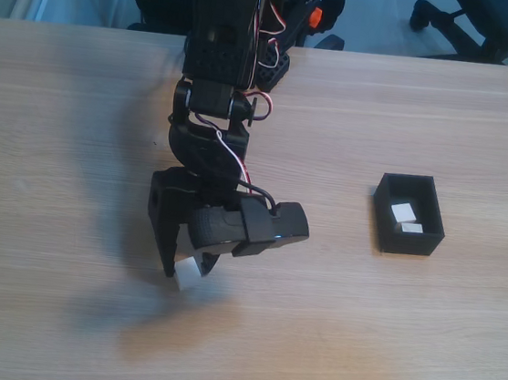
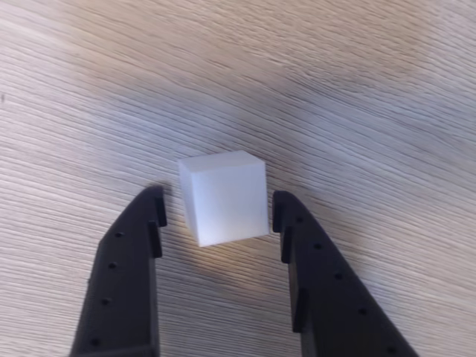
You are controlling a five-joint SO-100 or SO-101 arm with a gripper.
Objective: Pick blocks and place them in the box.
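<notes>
In the wrist view the gripper (image 2: 217, 207) stands spread, its two black fingers (image 2: 137, 245) flanking a white block (image 2: 224, 197) that rests on the wooden table (image 2: 357, 89). The right finger sits just beside the cube's face, while a slim gap remains on the left, so nothing is pinched yet. The jaws straddle the block squarely, which suggests the arm is lined up to close on opposite flat faces for a stable grasp.

In the fixed view the gripper (image 1: 190, 270) is lowered at the lower centre of the frame with the block (image 1: 188, 277) showing at its tips. The black box (image 1: 409, 214) sits well apart at the right, holding two white blocks (image 1: 404, 213) already. This last cube appears to be the one left to move.
</notes>
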